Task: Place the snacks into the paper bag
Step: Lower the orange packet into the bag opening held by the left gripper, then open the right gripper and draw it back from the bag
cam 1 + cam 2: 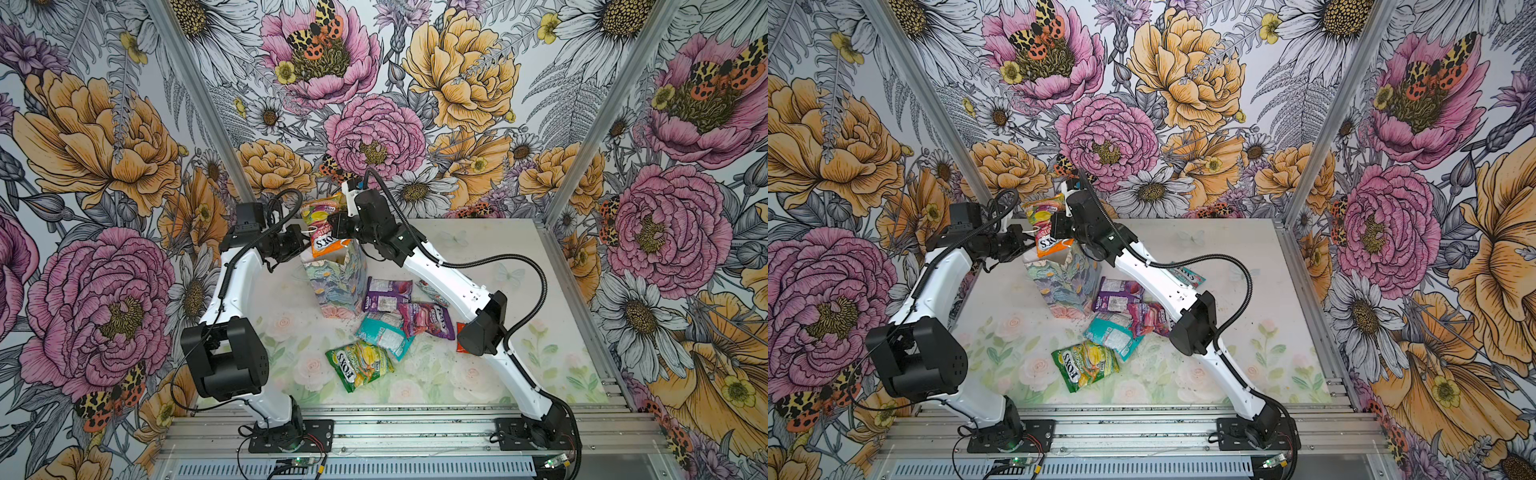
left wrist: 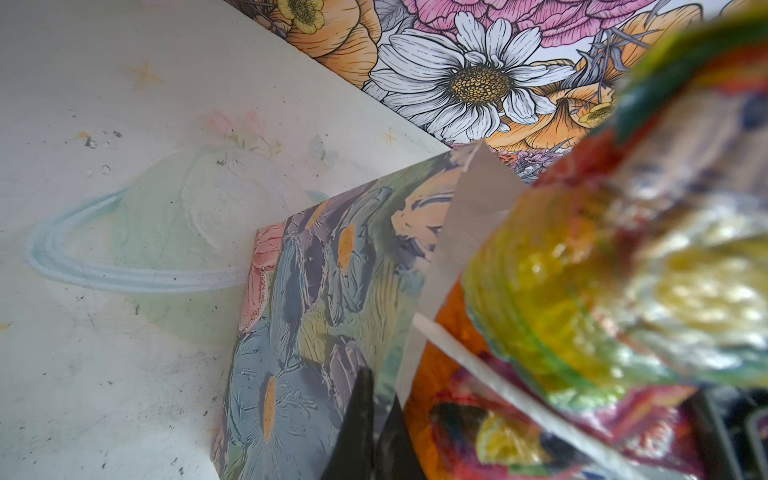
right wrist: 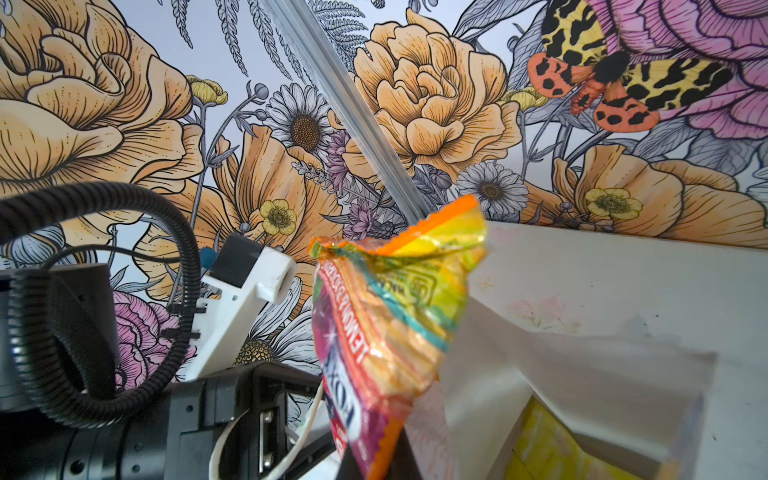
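- Black elbow housing of the left arm [image 1: 224,361], raised closest to the lens in both top views, stood well clear of the work.
- Left gripper [image 1: 301,239]: jaws pressed together, apparently on the white cord handle [image 1: 310,229] of the paper bag [image 1: 332,286]. It sat level with the bag's rim, on the side away from the loose packets.
- Right gripper [image 1: 336,226]: jaws pinching the orange packet [image 1: 325,245] about mid-length, reaching across from the opposite side of the bag.
- Orange packet, marked "FOX'S": long axis near upright, crinkled top above the jaws and lower end at the bag's mouth. That end overlapped the rim on the left gripper's side. Whether it was already past the rim could not be told.
- Paper bag: upright on the table [image 1: 519,270], mouth open, white inside showing beside the packet in the right wrist view [image 3: 582,374].
- Judged relation for the coming move: the mouth lay straight beneath the jaws, so a short descent or plain release looked enough. The rim nearest the left gripper was the edge to miss.
- Still loose, near side of the bag, under the right forearm:
  - purple packet [image 1: 388,295], just beside the bag
  - magenta packet [image 1: 424,318]
  - teal packet [image 1: 384,334]
  - green packet [image 1: 359,365]
  - red-green packet [image 1: 430,291], partly hidden
  - red sachet [image 1: 460,332], mostly hidden
- The right arm was the nearer to these.
- Open room: bare table beyond and to the right of the bag.
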`<state>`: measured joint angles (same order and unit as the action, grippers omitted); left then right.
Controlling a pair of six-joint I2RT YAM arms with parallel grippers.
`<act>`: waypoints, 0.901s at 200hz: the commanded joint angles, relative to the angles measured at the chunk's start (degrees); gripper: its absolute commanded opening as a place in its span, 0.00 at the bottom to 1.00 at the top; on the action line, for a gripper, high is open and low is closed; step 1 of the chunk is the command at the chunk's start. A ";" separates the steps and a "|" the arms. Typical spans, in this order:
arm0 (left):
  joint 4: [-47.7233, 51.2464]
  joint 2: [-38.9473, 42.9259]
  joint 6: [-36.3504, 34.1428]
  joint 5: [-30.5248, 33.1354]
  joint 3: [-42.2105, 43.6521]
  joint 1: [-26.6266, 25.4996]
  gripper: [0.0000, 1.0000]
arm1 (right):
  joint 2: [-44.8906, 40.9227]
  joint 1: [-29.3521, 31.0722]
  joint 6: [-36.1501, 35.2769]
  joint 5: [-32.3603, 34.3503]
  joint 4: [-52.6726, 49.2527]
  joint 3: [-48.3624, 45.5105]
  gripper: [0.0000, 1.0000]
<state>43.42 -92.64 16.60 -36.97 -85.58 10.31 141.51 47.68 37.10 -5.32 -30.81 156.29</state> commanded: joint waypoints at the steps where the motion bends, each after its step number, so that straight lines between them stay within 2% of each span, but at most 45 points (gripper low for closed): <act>1: -1.32 1.68 0.87 -2.67 0.33 -0.59 0.00 | 0.69 1.24 0.56 -2.93 4.91 2.05 0.07; 54: -1.33 1.72 0.89 -2.66 0.33 -0.33 0.00 | -0.57 1.54 0.87 -3.59 5.12 0.22 0.21; 114: -1.36 1.85 0.89 -2.75 0.29 0.34 0.00 | -7.58 0.60 -2.98 -0.03 5.14 -7.38 0.48; 180: -1.48 1.85 0.91 -2.78 0.57 0.55 0.00 | -14.51 -1.05 -5.34 0.77 5.14 -14.69 0.59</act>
<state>43.42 -92.64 16.62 -37.41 -85.58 10.33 132.27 47.16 33.39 -5.34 -27.55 143.04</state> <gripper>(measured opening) 0.043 0.576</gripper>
